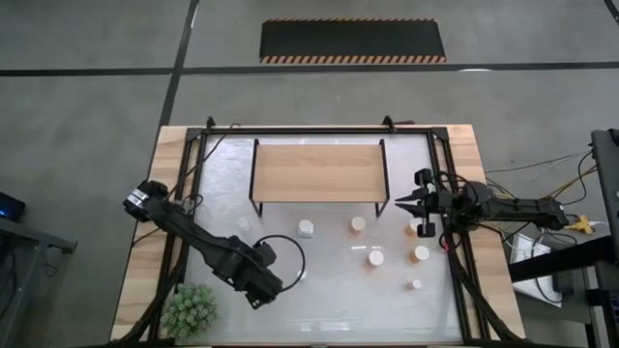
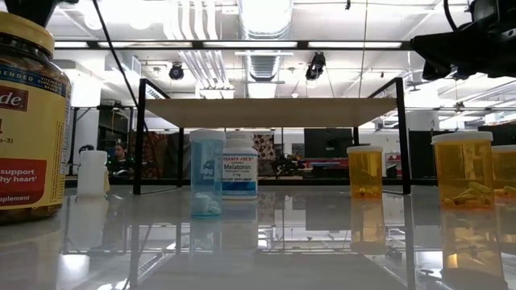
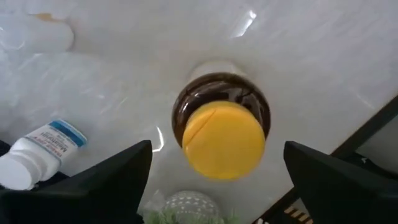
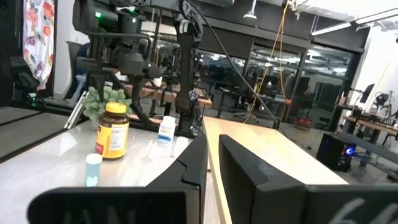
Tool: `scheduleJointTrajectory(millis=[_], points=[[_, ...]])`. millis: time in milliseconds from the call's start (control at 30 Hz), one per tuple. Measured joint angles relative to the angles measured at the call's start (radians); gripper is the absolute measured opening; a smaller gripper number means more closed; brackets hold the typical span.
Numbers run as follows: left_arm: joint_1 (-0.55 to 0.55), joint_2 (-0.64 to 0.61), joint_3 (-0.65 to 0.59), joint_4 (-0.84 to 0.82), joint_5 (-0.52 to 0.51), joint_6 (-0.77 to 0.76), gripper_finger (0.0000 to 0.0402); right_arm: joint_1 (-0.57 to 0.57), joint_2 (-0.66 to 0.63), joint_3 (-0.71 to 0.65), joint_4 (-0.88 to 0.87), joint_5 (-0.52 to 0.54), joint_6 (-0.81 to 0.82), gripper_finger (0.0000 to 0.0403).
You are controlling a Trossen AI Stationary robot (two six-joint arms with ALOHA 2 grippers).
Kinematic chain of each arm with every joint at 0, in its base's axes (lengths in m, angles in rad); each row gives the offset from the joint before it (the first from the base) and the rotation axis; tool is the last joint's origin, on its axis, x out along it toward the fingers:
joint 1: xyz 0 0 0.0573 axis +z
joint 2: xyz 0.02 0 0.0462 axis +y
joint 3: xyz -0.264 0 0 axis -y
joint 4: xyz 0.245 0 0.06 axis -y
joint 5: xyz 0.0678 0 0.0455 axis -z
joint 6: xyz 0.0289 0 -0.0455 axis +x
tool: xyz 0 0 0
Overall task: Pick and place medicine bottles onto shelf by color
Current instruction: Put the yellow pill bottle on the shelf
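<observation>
The large amber jar with its yellow lid (image 3: 222,140) stands upright on the glossy table, at the near left (image 2: 28,121). My left gripper (image 3: 217,144) hangs open straight above it, one finger on each side of the lid, touching nothing. In the high view that gripper (image 1: 263,293) hides the jar. Small white and orange bottles (image 1: 375,257) stand in front of the shelf (image 1: 317,172), whose light-wood board rests on thin black legs. My right gripper (image 1: 399,203) hovers shut beside the shelf's right end, above the bottles.
A white Melatonin bottle (image 3: 37,152) and a pale blue bottle (image 2: 207,173) stand near the jar. The green plant (image 1: 190,309) sits at the near left corner, close to my left gripper. Orange bottles (image 2: 463,169) cluster on the right. A black frame (image 1: 462,280) edges the table.
</observation>
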Motion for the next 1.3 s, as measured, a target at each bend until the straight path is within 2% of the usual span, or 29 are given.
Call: scheduleJointTrajectory(millis=[233,333,500,767,1033,1300], points=[[0.0,0.0,-0.084,0.079,0.003,-0.008,0.0346,0.0,0.0,0.0,0.0,0.0,0.001,0.0034],[0.0,0.0,-0.1,0.08,0.011,-0.02,0.0333,0.0,0.0,0.0,0.0,0.0,0.001,0.0034],[-0.004,-0.001,-0.107,0.098,0.015,-0.019,0.0291,0.0,0.0,0.0,0.002,0.0,0.001,0.0034],[-0.008,-0.002,-0.105,0.099,0.018,-0.019,0.0196,0.0,0.0,0.0,0.002,0.0,0.001,0.0034],[-0.007,-0.003,-0.061,0.14,0.045,-0.016,0.0196,0.0,0.0,0.0,0.0,0.0,0.008,0.0034],[0.023,-0.003,0.115,0.276,0.048,0.089,0.0196,0.0,0.001,0.0,0.0,0.001,0.008,0.0034]])
